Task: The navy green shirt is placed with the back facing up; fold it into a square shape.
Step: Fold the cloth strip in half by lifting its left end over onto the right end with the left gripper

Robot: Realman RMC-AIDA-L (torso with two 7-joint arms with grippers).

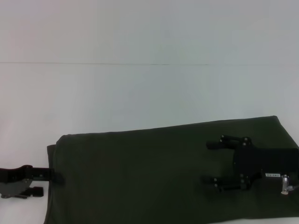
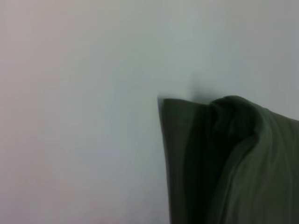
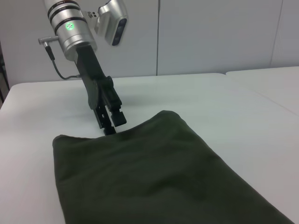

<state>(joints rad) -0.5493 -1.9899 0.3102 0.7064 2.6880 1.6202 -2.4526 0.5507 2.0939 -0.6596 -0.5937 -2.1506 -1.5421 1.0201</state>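
Lying as a long folded band across the near part of the white worktop [image 1: 140, 88], the plain dark olive-green soft-fabric shirt [image 1: 154, 172] runs its long axis left to right. The left hand [image 1: 53, 176] sits at the band's left short edge, its black fingers spread open at the hem where the cloth bunches up. The right hand [image 1: 210, 162] hovers over the right portion, fingers spread apart and pointing leftward along the band. I judge the next fold must carry one short end along that axis. A small label on the right hand is unreadable
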